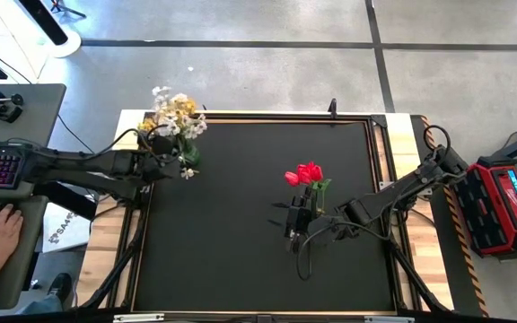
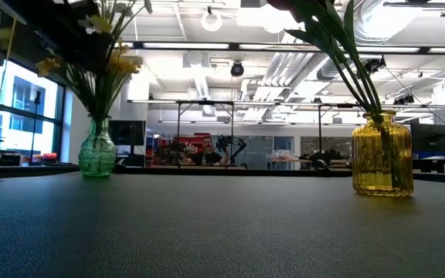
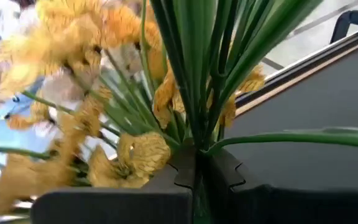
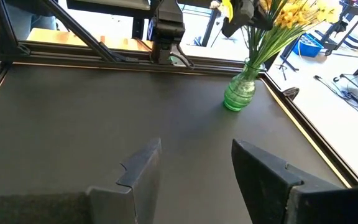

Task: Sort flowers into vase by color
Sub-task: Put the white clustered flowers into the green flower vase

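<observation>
A green glass vase [image 2: 97,154] at the mat's far left holds yellow and white flowers [image 1: 174,115]. My left gripper [image 3: 194,171] is up among them, above the vase's neck, shut, with green stems and yellow blossoms [image 3: 135,152] fanning out from its fingertips. A yellow glass vase [image 2: 382,154] right of the mat's middle holds the red flowers [image 1: 305,173]. My right gripper [image 4: 194,168] hovers open over the mat just on the near side of that vase, with nothing between its fingers. My left gripper pinches a green flower stem [image 3: 196,155] between its two fingers; a strip of green shows in the slit where they meet. The stems and leaves rise past the fingertips. How many stems it has, and where their lower ends are, the fingers hide.
A raised black frame [image 1: 380,121] borders the black mat. A desk with a keyboard and a person's hand [image 1: 3,229] lies off the left side, and a red case [image 1: 507,205] off the right. The mat's middle and near part lie bare.
</observation>
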Robot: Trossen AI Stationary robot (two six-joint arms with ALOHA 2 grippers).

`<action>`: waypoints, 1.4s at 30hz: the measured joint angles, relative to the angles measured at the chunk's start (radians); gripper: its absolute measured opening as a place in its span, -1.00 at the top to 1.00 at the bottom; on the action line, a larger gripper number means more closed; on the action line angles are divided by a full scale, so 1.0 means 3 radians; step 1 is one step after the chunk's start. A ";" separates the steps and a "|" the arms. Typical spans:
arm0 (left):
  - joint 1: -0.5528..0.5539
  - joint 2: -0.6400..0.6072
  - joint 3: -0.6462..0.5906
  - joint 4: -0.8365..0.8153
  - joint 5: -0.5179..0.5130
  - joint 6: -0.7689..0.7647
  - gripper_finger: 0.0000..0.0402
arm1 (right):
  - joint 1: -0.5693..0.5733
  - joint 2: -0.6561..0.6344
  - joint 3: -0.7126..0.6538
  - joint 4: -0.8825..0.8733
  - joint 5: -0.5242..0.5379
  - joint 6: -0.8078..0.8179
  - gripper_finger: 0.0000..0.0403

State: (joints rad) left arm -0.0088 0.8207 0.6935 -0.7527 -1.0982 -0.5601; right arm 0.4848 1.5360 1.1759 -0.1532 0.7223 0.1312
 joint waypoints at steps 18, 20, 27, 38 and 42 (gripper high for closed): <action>0.0397 0.0000 -0.0035 -0.0005 0.0618 -0.0056 1.00 | 0.0001 0.0000 0.0000 -0.0003 -0.0067 0.0008 0.10; 0.0420 0.0000 -0.0035 -0.0015 0.0641 -0.0108 1.00 | 0.0001 0.0001 0.0000 -0.0003 -0.0104 0.0008 0.10; 0.0546 0.0000 -0.0035 -0.0017 0.0897 -0.0129 0.95 | 0.0001 0.0000 0.0000 -0.0004 -0.0137 0.0006 0.10; 0.0735 0.0177 -0.0035 -0.0069 0.1295 -0.0069 0.41 | 0.0001 0.0001 0.0000 -0.0004 -0.0137 0.0004 0.10; 0.0776 0.0147 0.0011 -0.0118 0.1414 -0.0019 0.27 | 0.0001 0.0001 0.0000 -0.0003 -0.0137 0.0001 0.10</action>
State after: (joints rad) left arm 0.2241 0.8647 0.6966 -0.7882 -0.6741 -0.5658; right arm 0.4850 1.5363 1.1759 -0.1542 0.6811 0.1314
